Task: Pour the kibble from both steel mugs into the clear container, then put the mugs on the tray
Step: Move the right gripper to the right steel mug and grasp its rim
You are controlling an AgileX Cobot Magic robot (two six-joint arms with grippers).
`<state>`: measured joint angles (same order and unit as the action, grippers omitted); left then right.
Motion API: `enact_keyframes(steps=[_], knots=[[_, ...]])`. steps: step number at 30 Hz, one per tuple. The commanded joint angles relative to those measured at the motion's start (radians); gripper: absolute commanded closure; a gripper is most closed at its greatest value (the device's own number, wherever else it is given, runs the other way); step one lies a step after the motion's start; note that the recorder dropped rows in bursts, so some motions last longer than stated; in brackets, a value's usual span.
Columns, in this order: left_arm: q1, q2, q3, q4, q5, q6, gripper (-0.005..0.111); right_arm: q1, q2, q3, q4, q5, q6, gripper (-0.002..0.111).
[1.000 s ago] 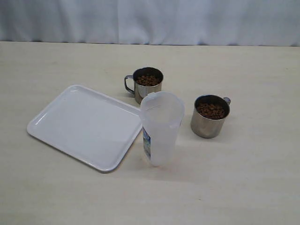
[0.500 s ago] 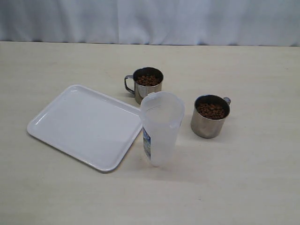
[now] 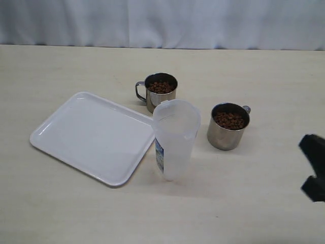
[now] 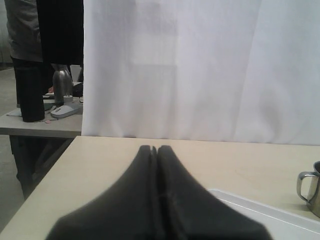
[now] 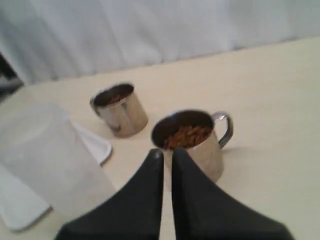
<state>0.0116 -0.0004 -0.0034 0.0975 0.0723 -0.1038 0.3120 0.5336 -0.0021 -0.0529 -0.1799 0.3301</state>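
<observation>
Two steel mugs hold brown kibble: one behind the clear container (image 3: 160, 94), one to its right (image 3: 228, 133). The clear container (image 3: 175, 140) stands upright beside the white tray (image 3: 91, 134). My right gripper (image 3: 311, 168) shows at the right edge, apart from the right mug. In the right wrist view its fingers (image 5: 167, 152) are a narrow slit apart with nothing between them, just short of the near mug (image 5: 200, 147); the far mug (image 5: 120, 112) and the container (image 5: 47, 155) lie beyond. My left gripper (image 4: 155, 148) is shut and empty, out of the exterior view.
A white curtain runs along the table's far edge. In the left wrist view a mug handle (image 4: 306, 186) and a tray corner (image 4: 270, 215) show, with the table's left edge and another bench with clutter (image 4: 60, 107) beyond it.
My right gripper has come into the exterior view from the right edge. The mugs, the container and the tray have not moved.
</observation>
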Motion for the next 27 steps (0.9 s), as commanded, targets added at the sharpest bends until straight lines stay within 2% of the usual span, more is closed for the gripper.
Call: enact_keyframes(steps=[1, 2, 3, 5, 8, 12, 19, 27], knots=[[-0.001, 0.0, 0.003, -0.004, -0.01, 0.001, 0.107, 0.099, 0.376, 0.002, -0.09, -0.313, -0.182, 0.097], [-0.001, 0.0, 0.003, -0.004, -0.01, 0.001, 0.107, 0.098, 0.509, 0.002, -0.056, -0.454, -0.225, 0.083], [-0.001, 0.0, 0.003, -0.004, -0.01, 0.001, 0.107, 0.098, 0.605, 0.002, 0.013, -0.544, -0.262, 0.063], [-0.001, 0.0, 0.003, -0.004, -0.01, 0.001, 0.107, 0.098, 0.712, 0.002, 0.09, -0.644, -0.305, 0.036], [-0.001, 0.0, 0.003, -0.004, -0.01, 0.001, 0.107, 0.098, 0.87, -0.06, 0.136, -0.631, -0.33, -0.002], [-0.001, 0.0, 0.003, -0.004, -0.01, 0.001, 0.107, 0.093, 0.994, -0.181, 0.128, -0.521, -0.451, -0.002], [-0.001, 0.0, 0.003, -0.004, -0.01, 0.001, 0.107, -0.011, 1.086, -0.307, 0.058, -0.356, -0.426, -0.002], [-0.001, 0.0, 0.003, -0.004, -0.01, 0.001, 0.107, -0.129, 1.165, -0.32, -0.261, -0.517, -0.258, -0.002]])
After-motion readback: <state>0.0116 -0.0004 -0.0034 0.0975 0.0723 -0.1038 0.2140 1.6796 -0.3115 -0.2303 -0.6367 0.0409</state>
